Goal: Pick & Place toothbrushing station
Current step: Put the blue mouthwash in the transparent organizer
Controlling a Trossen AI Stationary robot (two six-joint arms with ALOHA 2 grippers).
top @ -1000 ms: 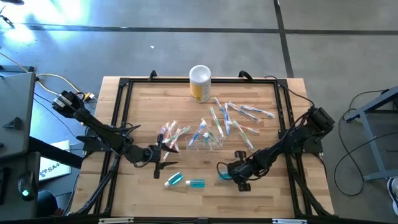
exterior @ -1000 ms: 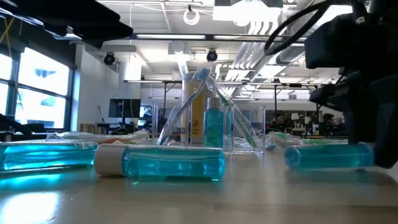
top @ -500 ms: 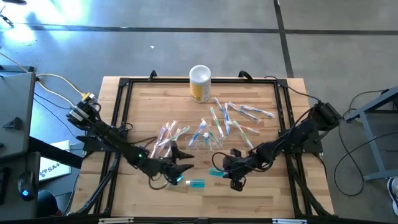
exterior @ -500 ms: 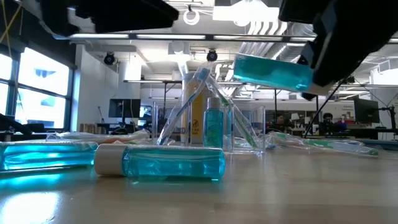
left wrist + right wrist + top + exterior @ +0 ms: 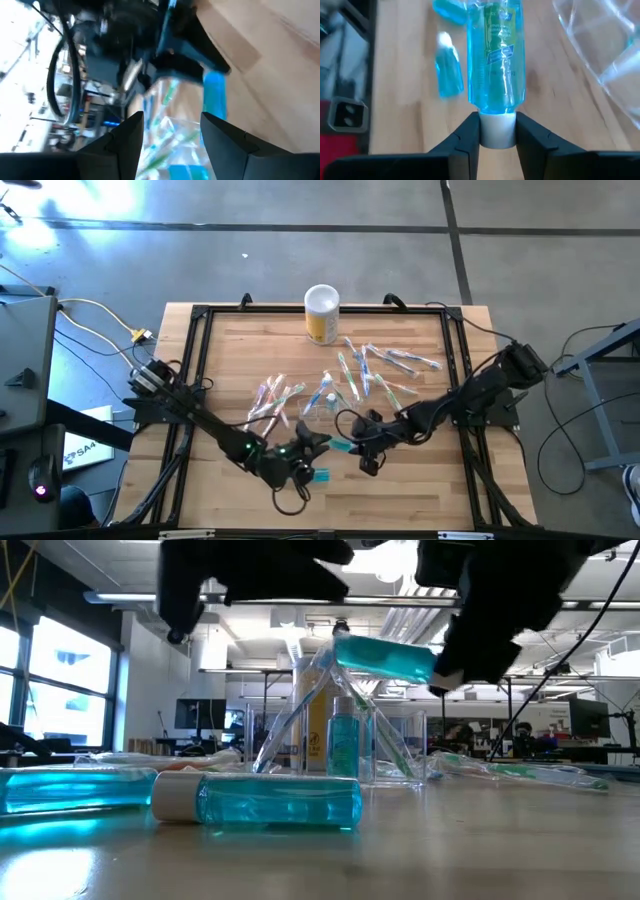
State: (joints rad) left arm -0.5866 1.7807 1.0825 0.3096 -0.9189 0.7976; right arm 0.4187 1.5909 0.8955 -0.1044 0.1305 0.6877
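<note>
Above the desk (image 5: 230, 350), the right gripper (image 5: 357, 446) is gripping a teal tube (image 5: 343, 445) by its white cap, beside the clear box (image 5: 330, 405). The left gripper (image 5: 310, 442), fingers apart, is facing it; taking the tube would probably come next.

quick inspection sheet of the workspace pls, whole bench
surface: wooden table, black frame around it
job's things: toothbrushes scattered; clear box mid-table; two teal tubes lying near the front edge
clutter: yellow canister at the back edge
grippers: right tool shut on a lifted teal tube by its white cap; left tool open, empty, near the box
cables: yellow cable left of the table
surroundings: concrete floor, workshop behind
</note>
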